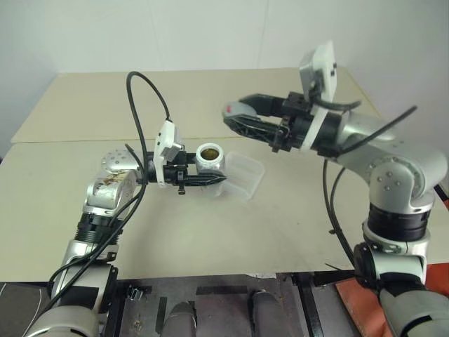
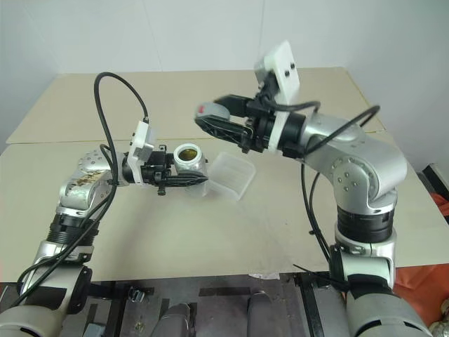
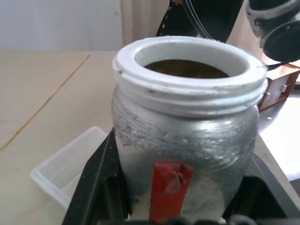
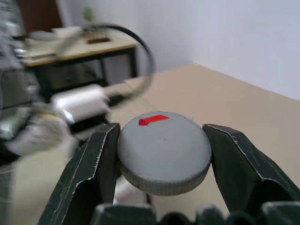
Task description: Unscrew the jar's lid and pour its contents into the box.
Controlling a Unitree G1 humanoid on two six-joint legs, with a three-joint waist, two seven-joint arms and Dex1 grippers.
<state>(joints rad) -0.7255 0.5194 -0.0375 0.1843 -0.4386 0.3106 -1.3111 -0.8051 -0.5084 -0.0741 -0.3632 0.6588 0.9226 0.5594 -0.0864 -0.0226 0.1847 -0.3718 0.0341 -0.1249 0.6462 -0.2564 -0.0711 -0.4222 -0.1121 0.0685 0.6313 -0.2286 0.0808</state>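
Left gripper (image 1: 205, 180) clamped round jar (image 1: 209, 160), upright, just above table (image 1: 84, 112); fingers (image 3: 96, 187) either side of silvery body, red label strip facing wrist cam. Jar mouth open, white threaded rim bare, brownish contents (image 3: 187, 69) seen inside but pieces not distinguishable. Right gripper (image 1: 242, 119) closed on lid (image 4: 164, 152), held up in air, above and to robot's right of jar, well apart from it; grey flat top w/ small red mark, ribbed edge pinched btwn both black fingers (image 4: 89, 173). Box (image 1: 242, 173) clear plastic, on table just beside jar on robot's right, partly behind it; touching or not, can't tell.
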